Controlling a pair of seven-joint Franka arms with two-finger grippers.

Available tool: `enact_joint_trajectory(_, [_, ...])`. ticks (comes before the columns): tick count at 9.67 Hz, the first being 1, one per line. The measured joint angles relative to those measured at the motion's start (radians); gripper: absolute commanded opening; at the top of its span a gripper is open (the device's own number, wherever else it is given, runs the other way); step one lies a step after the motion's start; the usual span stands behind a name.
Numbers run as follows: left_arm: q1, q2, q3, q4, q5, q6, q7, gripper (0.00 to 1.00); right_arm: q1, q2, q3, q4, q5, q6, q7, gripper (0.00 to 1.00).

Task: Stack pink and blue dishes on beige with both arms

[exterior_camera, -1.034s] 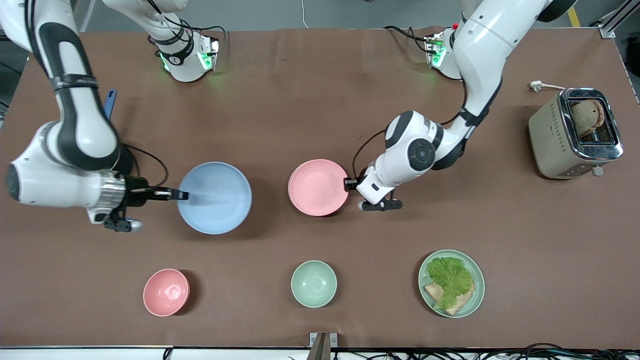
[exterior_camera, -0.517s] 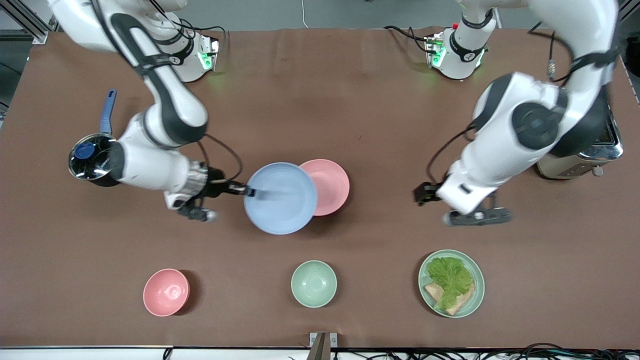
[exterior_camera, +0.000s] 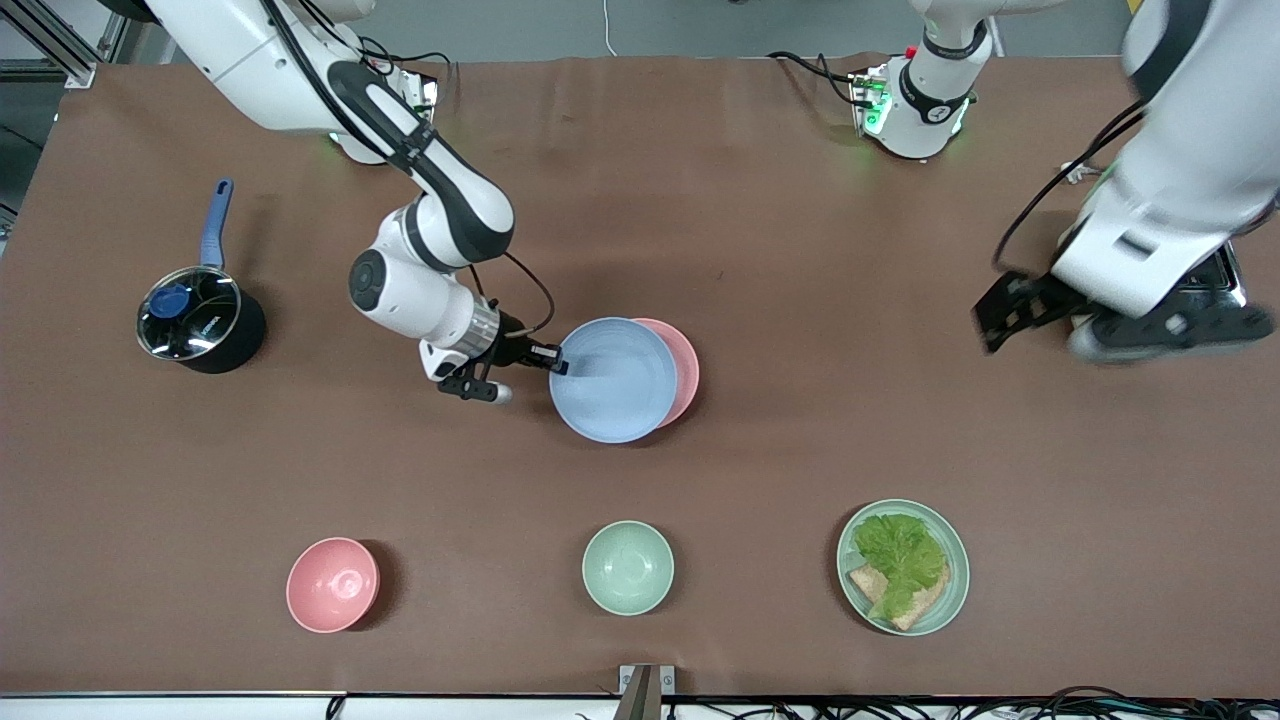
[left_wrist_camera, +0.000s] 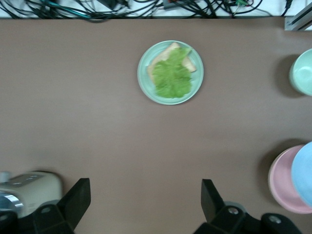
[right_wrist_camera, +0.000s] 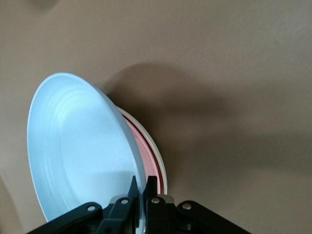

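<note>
A brown table (exterior_camera: 760, 250) fills the scene. Nearest the front camera stand a pink bowl (exterior_camera: 333, 584), a mint-green bowl (exterior_camera: 628, 567) and a mint-green plate (exterior_camera: 948, 560) of lettuce on bread. Farther up, at mid-table, the right gripper (exterior_camera: 556, 363) pinches the rim of the blue plate (exterior_camera: 613, 380), its fingers (right_wrist_camera: 131, 192) closed on the edge, and holds it tilted over the pink plate (exterior_camera: 686, 368). In the right wrist view a cream rim shows under the pink plate, evidently the beige plate (right_wrist_camera: 155, 148). A lidded black saucepan (exterior_camera: 198, 320) sits toward the right arm's end. The left gripper (exterior_camera: 1030, 310) hangs wide open and empty, in front of the toaster (left_wrist_camera: 29, 187) at the left arm's end of the table.

The blue plate sits off-centre, toward the right arm's end; released here, it would likely land askew on the stack or slide off its rim. The thin edge grip could also slip as the plate tips. No readable writing or brand shows on any item.
</note>
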Motion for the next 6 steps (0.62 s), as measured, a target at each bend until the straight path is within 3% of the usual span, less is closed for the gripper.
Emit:
enact_joint_trajectory(1, [0.007,-0.045,0.035,-0.012,-0.022,-0.032,0.073,1.0,0.0,0.001,0.001,-0.003,0.0,0.007,0.0,0.02])
enact_joint_trajectory(4, [-0.073,-0.167,0.235,-0.12,-0.127,-0.121,0.199,1.0,0.005,0.018,0.028,-0.029,0.0,0.067,0.0,0.04])
enact_joint_trajectory(5, [-0.079,-0.185,0.257,-0.137,-0.155,-0.14,0.199,1.0,0.008,0.023,0.031,-0.032,0.0,0.073,0.0,0.05])
enact_joint_trajectory(6, [-0.079,-0.194,0.26,-0.143,-0.159,-0.154,0.198,1.0,0.009,0.026,0.032,-0.035,0.0,0.075,0.0,0.18])
